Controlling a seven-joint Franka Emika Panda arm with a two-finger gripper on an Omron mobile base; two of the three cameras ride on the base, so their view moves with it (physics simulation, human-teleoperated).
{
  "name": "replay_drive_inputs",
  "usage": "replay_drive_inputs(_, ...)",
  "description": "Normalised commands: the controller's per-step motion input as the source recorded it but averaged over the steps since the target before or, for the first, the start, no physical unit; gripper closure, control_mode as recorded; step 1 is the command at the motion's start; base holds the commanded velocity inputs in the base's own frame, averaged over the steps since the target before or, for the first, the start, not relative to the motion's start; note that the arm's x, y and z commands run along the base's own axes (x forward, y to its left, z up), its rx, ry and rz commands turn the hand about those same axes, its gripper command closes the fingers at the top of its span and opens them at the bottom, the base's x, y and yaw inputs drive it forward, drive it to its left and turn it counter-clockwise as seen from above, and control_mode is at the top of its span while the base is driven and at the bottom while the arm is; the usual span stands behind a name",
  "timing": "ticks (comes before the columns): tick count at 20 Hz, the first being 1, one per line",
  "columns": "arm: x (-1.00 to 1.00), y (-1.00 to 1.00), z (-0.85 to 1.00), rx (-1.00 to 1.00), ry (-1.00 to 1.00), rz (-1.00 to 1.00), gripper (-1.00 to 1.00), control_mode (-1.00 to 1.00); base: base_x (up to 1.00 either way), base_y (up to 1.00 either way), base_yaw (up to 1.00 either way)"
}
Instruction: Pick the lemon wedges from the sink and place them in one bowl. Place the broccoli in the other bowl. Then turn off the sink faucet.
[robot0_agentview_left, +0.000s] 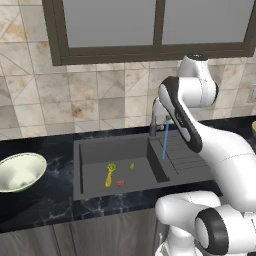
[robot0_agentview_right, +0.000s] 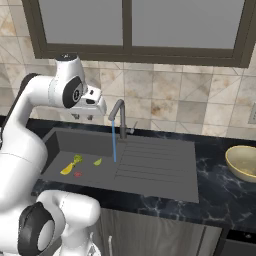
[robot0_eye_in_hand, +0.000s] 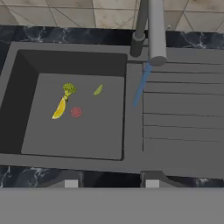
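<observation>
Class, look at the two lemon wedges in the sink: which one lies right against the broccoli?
The larger yellow-orange lemon wedge, just below the broccoli. The smaller yellow-green wedge lies apart, nearer the drainboard side.

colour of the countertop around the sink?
Black marble with pale veining, countertop around the dark grey sink; clearest in the right base view.

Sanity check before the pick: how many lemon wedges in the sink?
2. A larger yellow wedge lies on the sink floor, touching the broccoli, beside the red spot. A smaller yellow-green wedge lies apart, nearer the faucet. None looks hidden.
</observation>
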Motion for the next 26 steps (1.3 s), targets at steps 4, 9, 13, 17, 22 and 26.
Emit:
replay_drive_inputs(4,-0.11,0.0,-0.03,0.0,0.0,0.0,-1.0,-1.0,0.0,0.0,0.0)
replay_drive_inputs(9,-0.2,0.14,-0.28,0.0,0.0,0.0,-1.0,-1.0,0.0,0.0,0.0)
replay_drive_inputs(13,-0.15,0.35,-0.35,0.0,0.0,0.0,-1.0,-1.0,0.0,0.0,0.0)
replay_drive_inputs(17,-0.05,0.36,-0.33,-0.01,0.0,-0.01,-1.0,-1.0,0.0,0.0,0.0)
replay_drive_inputs(22,0.0,0.32,-0.38,0.0,0.0,-0.02,-1.0,-1.0,0.0,0.0,0.0)
replay_drive_inputs(26,0.0,0.3,-0.42,0.0,0.0,-0.04,-1.0,-1.0,0.0,0.0,0.0)
